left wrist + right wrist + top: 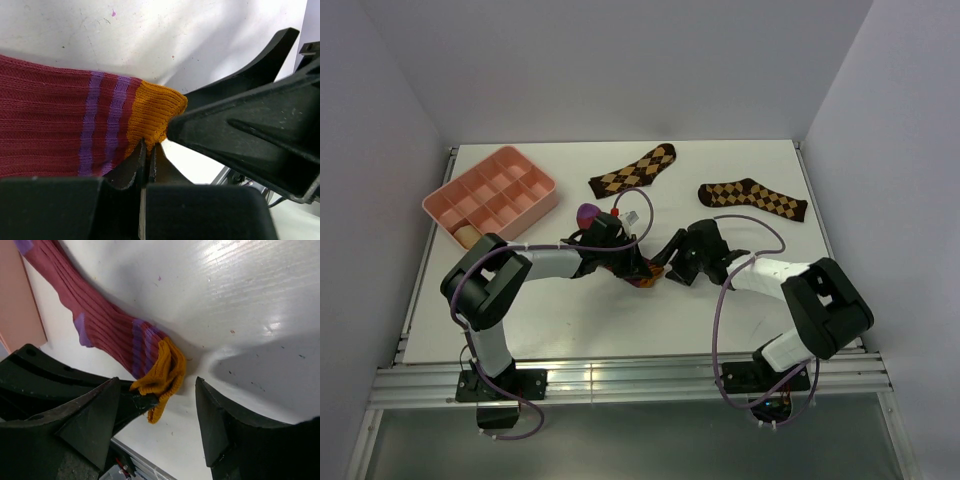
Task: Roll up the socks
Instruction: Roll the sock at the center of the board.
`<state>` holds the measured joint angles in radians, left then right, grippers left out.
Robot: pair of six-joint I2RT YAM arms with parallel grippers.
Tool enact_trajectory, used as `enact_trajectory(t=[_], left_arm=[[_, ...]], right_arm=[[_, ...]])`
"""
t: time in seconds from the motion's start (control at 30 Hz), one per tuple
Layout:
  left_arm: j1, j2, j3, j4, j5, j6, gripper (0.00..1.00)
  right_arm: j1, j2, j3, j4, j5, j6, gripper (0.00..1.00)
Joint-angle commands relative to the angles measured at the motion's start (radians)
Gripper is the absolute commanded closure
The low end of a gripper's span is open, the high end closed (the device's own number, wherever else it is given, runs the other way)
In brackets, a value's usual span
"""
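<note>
Top external view, starting from the left: the pink tray sits at the desk's far-left corner. There's a tan bundle in its near-left compartment, maybe a sock that's been rolled, but it's too small to be sure.

Around mid-desk the left gripper is pressed together on the orange cuff of the crimson sock, pinching just the edge of the knit. That looks like an anchor grip so the cuff end stays put and lifted a bit. The sock itself lies flat and stretched out, purple toe pointing toward the tray, so no roll has started on it.

The right gripper comes in from the other side, claw spread wide with the bunched cuff between its fingers, not touching. Probably lining up to take or fold that end.

The two brown argyle socks lie along the far edge, well apart from the action.
</note>
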<state>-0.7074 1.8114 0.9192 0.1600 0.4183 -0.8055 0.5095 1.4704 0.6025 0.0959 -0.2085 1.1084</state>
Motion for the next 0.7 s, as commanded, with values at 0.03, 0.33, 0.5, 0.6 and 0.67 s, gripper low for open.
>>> enact_trajectory(t=[0.03, 0.33, 0.5, 0.6, 0.67], left_arm=[[-0.004, 0.005, -0.008, 0.035, -0.021, 0.014, 0.99], [-0.021, 0.000, -0.003, 0.038, -0.064, 0.049, 0.99], [-0.058, -0.017, 0.012, 0.009, -0.151, 0.103, 0.93], [-0.087, -0.037, 0.020, -0.013, -0.211, 0.135, 0.84], [-0.096, -0.047, 0.018, -0.011, -0.223, 0.147, 0.80]], right_arm=[[0.015, 0.037, 0.063, -0.005, 0.031, 0.041, 0.33], [0.026, 0.084, 0.112, -0.088, 0.037, 0.044, 0.51], [0.026, 0.097, 0.137, -0.168, 0.044, 0.028, 0.73], [0.024, 0.113, 0.163, -0.212, 0.044, 0.008, 0.92], [0.026, 0.122, 0.180, -0.226, 0.041, 0.004, 0.99]])
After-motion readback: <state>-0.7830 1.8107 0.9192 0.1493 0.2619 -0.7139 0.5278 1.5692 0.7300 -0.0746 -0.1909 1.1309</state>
